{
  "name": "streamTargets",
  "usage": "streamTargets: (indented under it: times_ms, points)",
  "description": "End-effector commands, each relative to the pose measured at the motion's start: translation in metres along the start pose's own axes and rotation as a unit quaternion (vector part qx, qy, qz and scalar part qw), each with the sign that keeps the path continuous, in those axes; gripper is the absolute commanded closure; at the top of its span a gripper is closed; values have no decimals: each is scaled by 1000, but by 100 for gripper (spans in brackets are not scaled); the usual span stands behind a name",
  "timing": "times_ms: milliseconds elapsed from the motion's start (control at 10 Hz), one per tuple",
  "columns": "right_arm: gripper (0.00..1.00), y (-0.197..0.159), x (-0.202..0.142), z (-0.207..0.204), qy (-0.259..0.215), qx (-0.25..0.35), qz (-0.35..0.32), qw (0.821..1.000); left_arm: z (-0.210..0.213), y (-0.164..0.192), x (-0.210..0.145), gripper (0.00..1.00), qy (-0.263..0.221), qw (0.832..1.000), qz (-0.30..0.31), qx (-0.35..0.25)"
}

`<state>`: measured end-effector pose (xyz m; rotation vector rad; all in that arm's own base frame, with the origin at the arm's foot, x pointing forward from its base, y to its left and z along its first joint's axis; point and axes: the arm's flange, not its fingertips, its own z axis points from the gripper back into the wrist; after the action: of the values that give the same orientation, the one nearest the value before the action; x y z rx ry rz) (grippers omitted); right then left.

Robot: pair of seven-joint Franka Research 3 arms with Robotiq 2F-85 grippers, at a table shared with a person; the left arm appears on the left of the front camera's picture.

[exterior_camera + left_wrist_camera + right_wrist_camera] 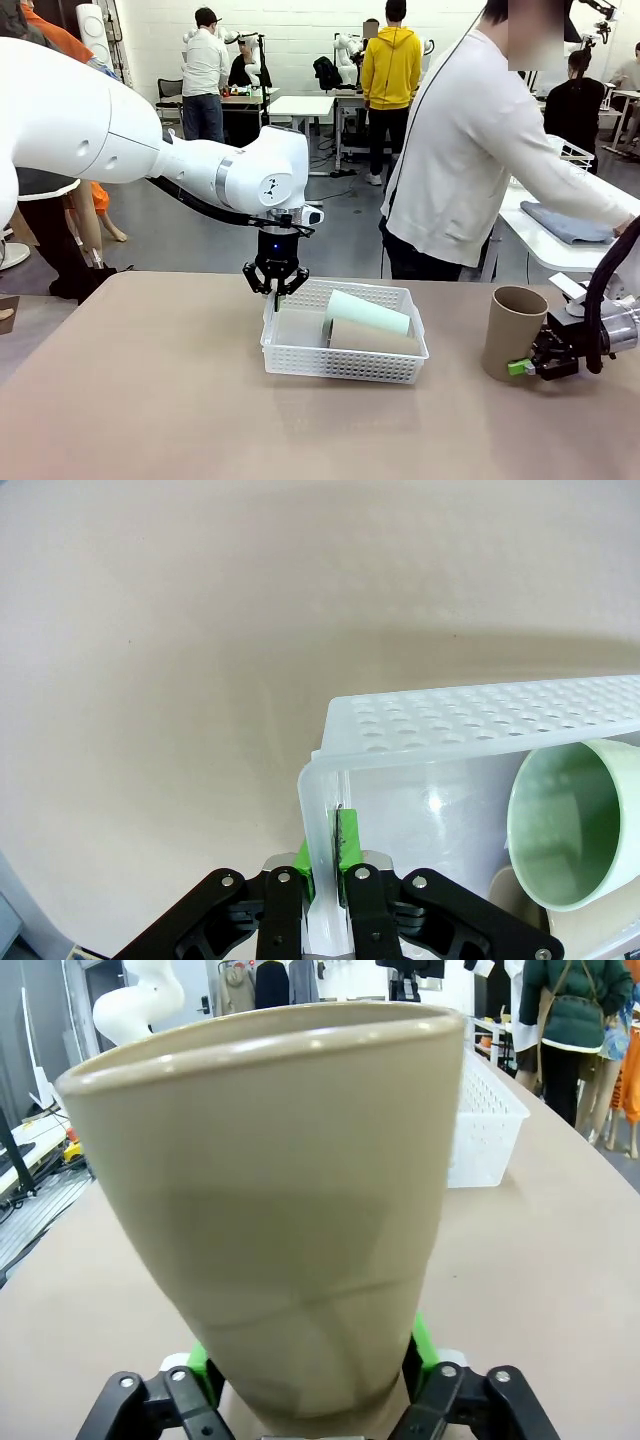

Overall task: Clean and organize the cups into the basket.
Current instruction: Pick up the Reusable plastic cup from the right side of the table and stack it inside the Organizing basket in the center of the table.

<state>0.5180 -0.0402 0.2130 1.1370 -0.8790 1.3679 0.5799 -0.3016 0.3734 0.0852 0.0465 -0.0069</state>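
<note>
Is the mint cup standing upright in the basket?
No: the mint cup lies on its side in the basket, against a tan cup that also lies flat.

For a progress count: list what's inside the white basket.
In the basket lie two cups on their sides: a mint green cup and a tan cup beside it. The floor under them is covered, so anything beneath cannot be seen.

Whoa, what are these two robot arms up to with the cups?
They are tidying cups. The left gripper pinches an end wall of the white basket, where a mint cup and a tan cup lie on their sides. The right gripper grips a third cup, upright on the table to the basket's right. The person is turned away.
</note>
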Motion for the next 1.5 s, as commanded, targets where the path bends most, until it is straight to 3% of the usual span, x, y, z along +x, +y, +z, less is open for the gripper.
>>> streamTargets:
  times_ms: [0, 100, 300, 400, 600, 900, 1100, 1300, 1400]
  points:
    - [89, -3, -1, -3, 1, -3, 17, 1000, 1, 1, 0, 97, -1, 1000, 0, 0]
    - [100, -3, -1, -2, -1, -6, 17, 1000, 1, 1, 0, 97, -1, 1000, 0, 0]
    - [100, 0, 2, -2, -1, -10, 12, 1000, 1, 1, 0, 97, -1, 1000, 0, 0]
    - [25, 6, 19, -3, 8, -41, -15, 999, 1, 1, 0, 97, -1, 1000, 0, 0]
    - [25, 27, 87, 8, 11, -83, -49, 995, 1, 1, 0, 97, -1, 1000, 0, 0]
    - [25, 50, 174, 36, 24, -123, -45, 991, 1, 1, 0, 97, -1, 1000, 0, 0]
    - [25, 59, 203, 41, 33, -138, -29, 989, 1, 1, 0, 97, -1, 1000, 0, 0]
    - [25, 59, 196, 45, 33, -145, -36, 988, 1, 1, 0, 97, -1, 1000, 0, 0]
    - [25, 59, 217, 53, 29, -132, -18, 991, 1, 1, 0, 97, -1, 1000, 0, 0]
